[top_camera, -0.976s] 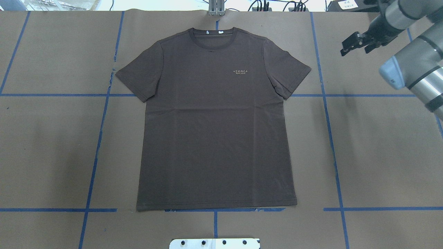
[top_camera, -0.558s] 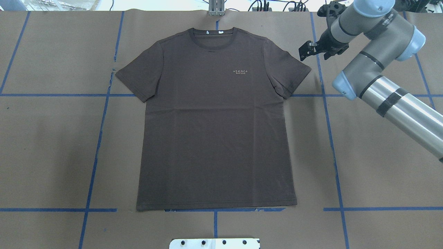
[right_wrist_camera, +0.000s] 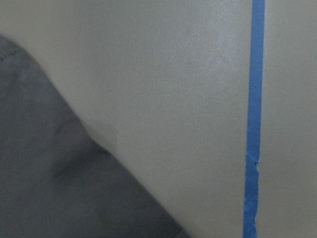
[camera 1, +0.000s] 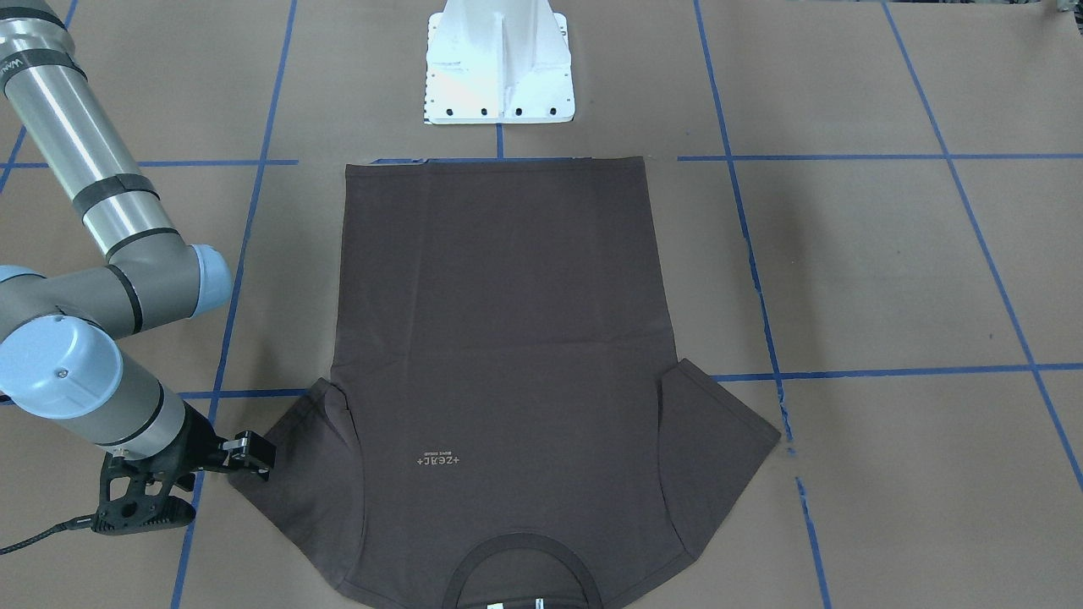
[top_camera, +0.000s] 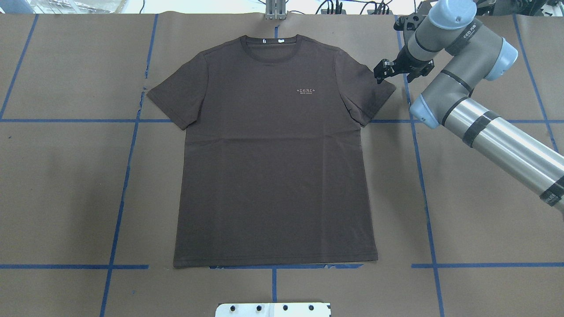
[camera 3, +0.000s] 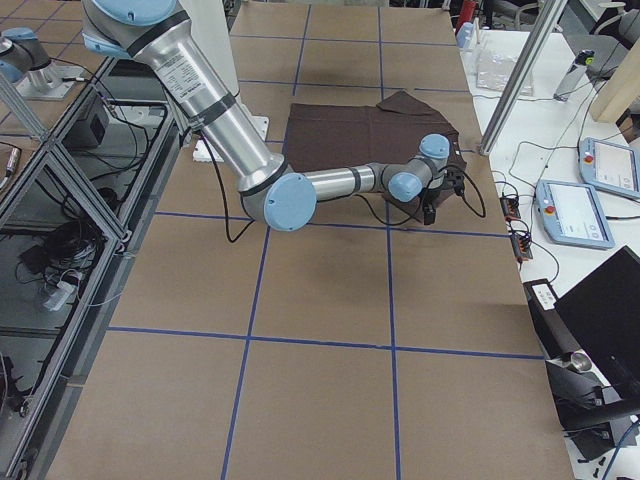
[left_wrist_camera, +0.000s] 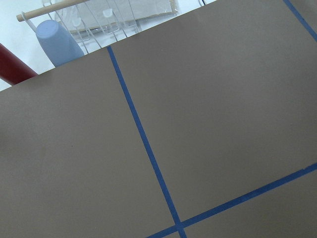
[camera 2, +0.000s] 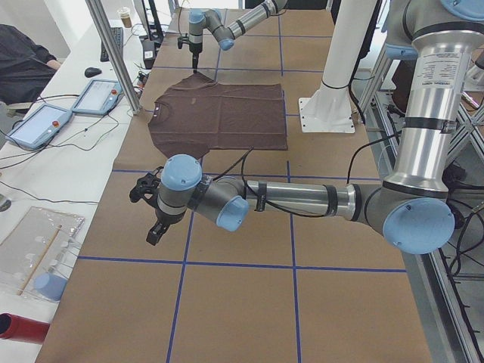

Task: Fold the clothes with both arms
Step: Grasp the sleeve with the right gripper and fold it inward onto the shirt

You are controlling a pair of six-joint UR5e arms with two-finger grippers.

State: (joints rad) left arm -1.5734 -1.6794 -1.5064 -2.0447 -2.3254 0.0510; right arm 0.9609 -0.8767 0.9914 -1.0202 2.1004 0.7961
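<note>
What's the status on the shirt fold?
Right gripper at the shirt's sleeve edge, jaws open. Left gripper far off over bare table, open. Shirt flat, unfolded. Nothing in the way.

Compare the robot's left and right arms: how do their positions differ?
The right gripper is at the sleeve edge of the T-shirt; the left gripper hangs over bare paper, clear of it. The right arm shows in the overhead view; the left arm lies outside it. Both are silver-grey with blue joint caps.
</note>
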